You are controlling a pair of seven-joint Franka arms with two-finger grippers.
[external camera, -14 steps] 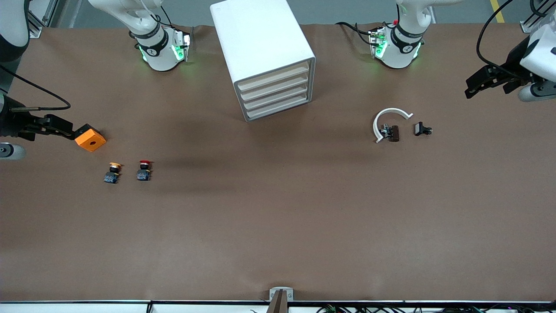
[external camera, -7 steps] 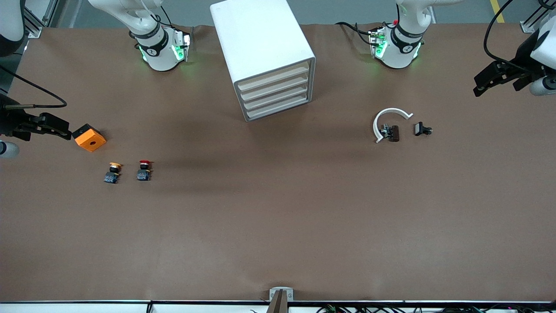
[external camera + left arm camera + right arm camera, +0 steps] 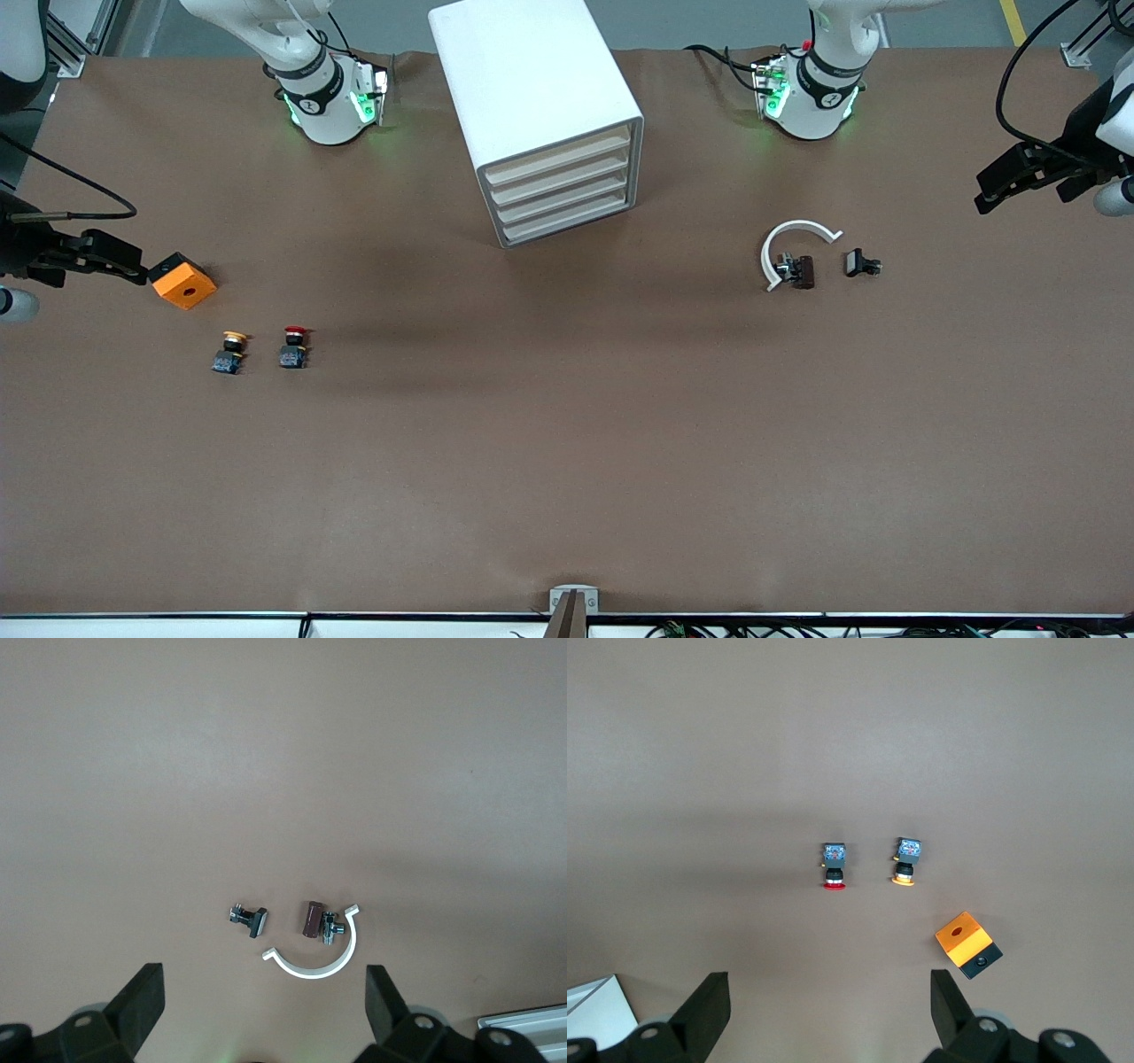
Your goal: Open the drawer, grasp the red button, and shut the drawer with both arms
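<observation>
With every drawer in the cabinet seen shut, the button lies near the orange cube, beside which the right end effector hangs wide open, nearer than the equally wide left end effector.

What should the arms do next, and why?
Probably bring the left gripper in from its end of the table toward the cabinet's drawer fronts. All four drawers are shut, both grippers are open and empty, and the red button lies loose on the table near the right gripper, so the drawer has to open first.
</observation>
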